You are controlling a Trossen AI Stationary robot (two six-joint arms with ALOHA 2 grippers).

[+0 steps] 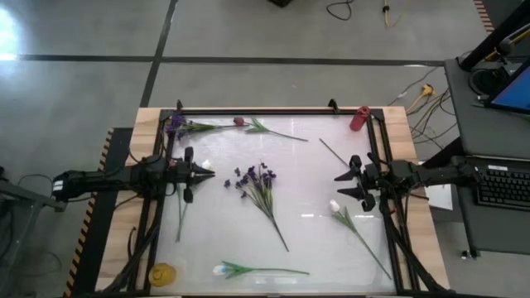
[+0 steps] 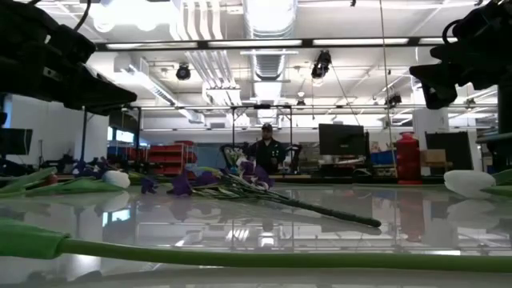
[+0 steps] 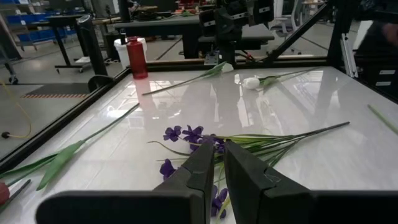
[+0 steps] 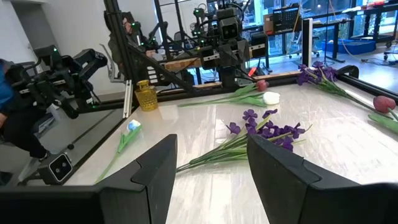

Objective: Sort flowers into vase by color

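Flowers lie flat on the glossy white table top (image 1: pixel 306 165). A purple spray (image 1: pixel 259 184) is in the middle, also in the left wrist view (image 3: pixel 193 134) and the right wrist view (image 4: pixel 267 130). A second purple flower (image 1: pixel 178 124) and a pink-red bud (image 1: pixel 239 122) lie at the far left. One white tulip (image 1: pixel 335 207) is at the right, a light-blue one near the front edge. My left gripper (image 1: pixel 207 173) hovers shut at the table's left. My right gripper (image 1: pixel 341 184) hovers open at the right. A red vase (image 1: pixel 358 118) stands far right, a yellow vase (image 1: pixel 162 273) near left.
A black frame (image 1: pixel 273 111) runs round the table top. A bare thin stem (image 1: pixel 334 152) lies near the right gripper. A green stem (image 1: pixel 180 219) lies below the left gripper. In the low view a person (image 2: pixel 266 148) stands far behind the table.
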